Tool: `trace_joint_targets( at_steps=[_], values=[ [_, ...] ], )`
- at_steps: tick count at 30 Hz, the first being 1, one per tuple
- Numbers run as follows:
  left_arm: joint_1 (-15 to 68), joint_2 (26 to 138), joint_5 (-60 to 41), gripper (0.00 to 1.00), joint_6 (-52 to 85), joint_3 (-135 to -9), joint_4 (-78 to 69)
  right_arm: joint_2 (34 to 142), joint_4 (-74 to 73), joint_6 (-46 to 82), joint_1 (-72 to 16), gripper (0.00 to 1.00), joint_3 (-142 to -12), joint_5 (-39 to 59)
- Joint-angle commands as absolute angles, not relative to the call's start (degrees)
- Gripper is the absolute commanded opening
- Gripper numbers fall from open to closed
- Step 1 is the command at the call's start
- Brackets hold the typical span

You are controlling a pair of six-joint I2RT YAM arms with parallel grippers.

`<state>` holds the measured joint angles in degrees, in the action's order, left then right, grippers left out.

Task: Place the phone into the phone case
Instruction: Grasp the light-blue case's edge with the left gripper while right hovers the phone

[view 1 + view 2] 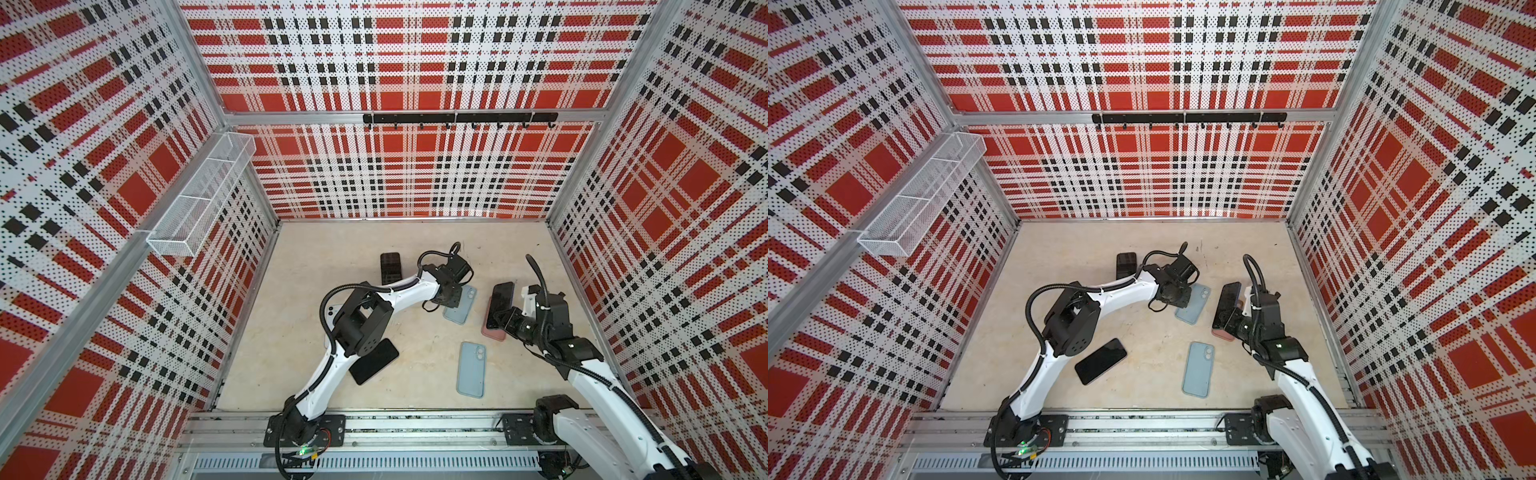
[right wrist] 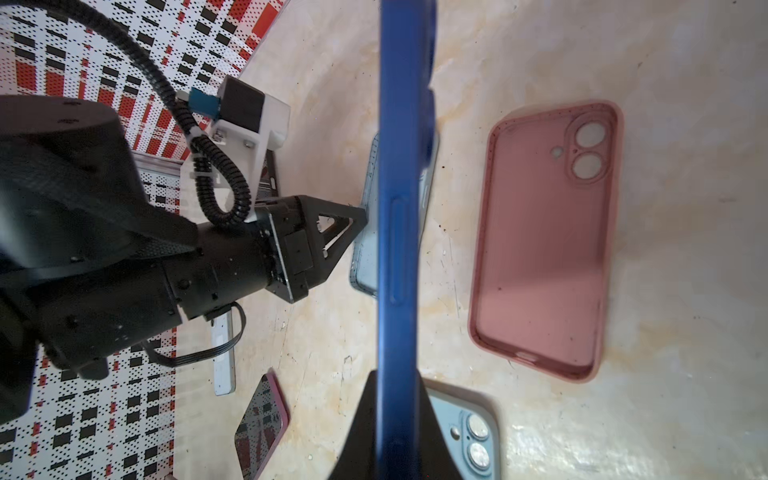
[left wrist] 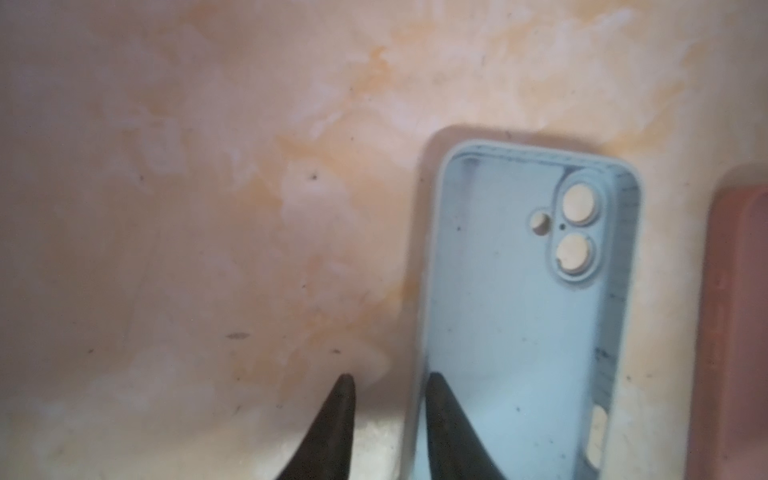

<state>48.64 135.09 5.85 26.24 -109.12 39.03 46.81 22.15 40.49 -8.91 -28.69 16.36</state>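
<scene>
Blue phone (image 2: 405, 232) fills the middle of the right wrist view, seen edge-on with its side button toward the lens. Right end effector (image 2: 399, 380) pinches it near one end, one finger on each face. In both top views the phone is held clear of the table (image 1: 332, 249), tilted up with its dark screen showing. It partly covers the pink case (image 1: 492, 333), which lies open side up near the right wall. Right wrist view shows phone and pink case apart; the phone is not seated in it. Left end effector (image 3: 388, 378) is down at a light blue case (image 3: 519, 311) just beside the pink one, also open side up. Its fingers stand slightly apart astride one long wall, one fingertip inside the shell and the other outside over bare table. Whether they clamp that wall, cannot tell. Second light blue case (image 1: 472, 370) lies nearer the rail, well apart from both. Black phone (image 1: 1100, 360) lies screen up beside the left arm's elbow. Dark slab (image 1: 390, 268) lies farther back; phone or case, cannot tell.
</scene>
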Motion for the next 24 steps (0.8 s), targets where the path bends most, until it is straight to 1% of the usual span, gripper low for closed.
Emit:
trace_joint_targets(
  at_steps=[1,5,8,11,14,18,23,24],
  values=[
    [48.1,136.73,8.84,0.21,25.64,-110.04,41.31,46.64,15.54,40.13,-8.53,0.0,-29.02,17.28],
    [47.14,135.9,10.19,0.11,26.65,-109.25,41.57,48.17,14.21,39.93,-8.48,0.0,-29.52,18.05],
    [45.97,133.12,11.36,0.05,29.5,-106.45,41.48,49.84,12.74,40.09,-8.41,0.0,-29.95,19.16],
    [44.22,129.06,12.09,0.03,32.61,-101.3,40.44,52.31,9.66,40.6,-8.44,0.0,-30.07,22.28],
    [42.75,125.62,12.84,0.02,35.01,-95.98,38.31,55.11,6.59,41.3,-8.48,0.0,-30.1,26.13],
    [41.66,123.59,14.24,0.03,35.72,-92.68,37.79,58.3,2.42,42.65,-8.82,0.0,-29.95,30.27],
    [40.15,123.15,12.01,0.09,37.02,-90.78,36.7,62.03,0.75,43.12,-13.43,0.0,-31.64,29.33],
    [39.86,122.81,11.25,0.12,37.28,-90.28,36.19,63.1,0.17,43.61,-14.41,0.0,-32.04,29.01]
  ],
)
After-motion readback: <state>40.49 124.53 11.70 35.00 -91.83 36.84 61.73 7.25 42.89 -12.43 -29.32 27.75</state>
